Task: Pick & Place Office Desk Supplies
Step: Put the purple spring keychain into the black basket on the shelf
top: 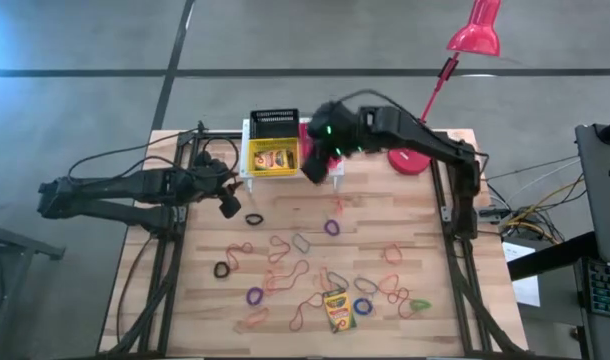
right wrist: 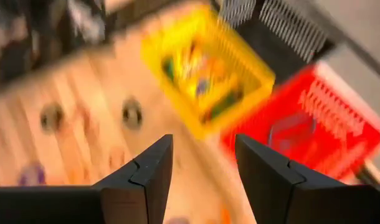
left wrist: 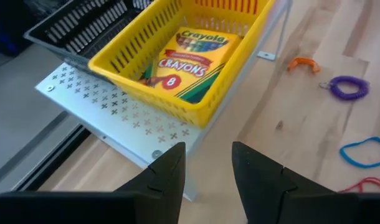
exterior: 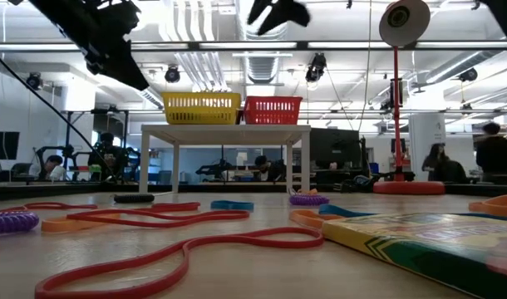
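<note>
High view first: we've got the white perforated stand (top: 247,178) at the back edge of the wooden table (top: 425,330), carrying a black basket (top: 274,123), a yellow basket (top: 273,157) and a red one mostly hidden under the right arm. One crayon box (top: 276,158) sits inside the yellow basket, and another crayon box (top: 337,309) lies flat on the table near the front edge, with rubber bands (top: 288,279) in orange, purple, blue, black and green scattered all around it.

Our right gripper (top: 318,163) hangs above the stand, around where the yellow and red baskets meet. Its wrist camera shows the two fingers (right wrist: 146,180) apart with nothing between them, so it's open and empty, with the red basket (right wrist: 314,118) below.

Our left gripper (top: 228,203) hovers over the table just in front of the stand's left corner. Its fingers (left wrist: 168,177) are also parted with nothing in the gap, and they point at the yellow basket.

The red desk lamp (top: 473,36) stands at the back right.
</note>
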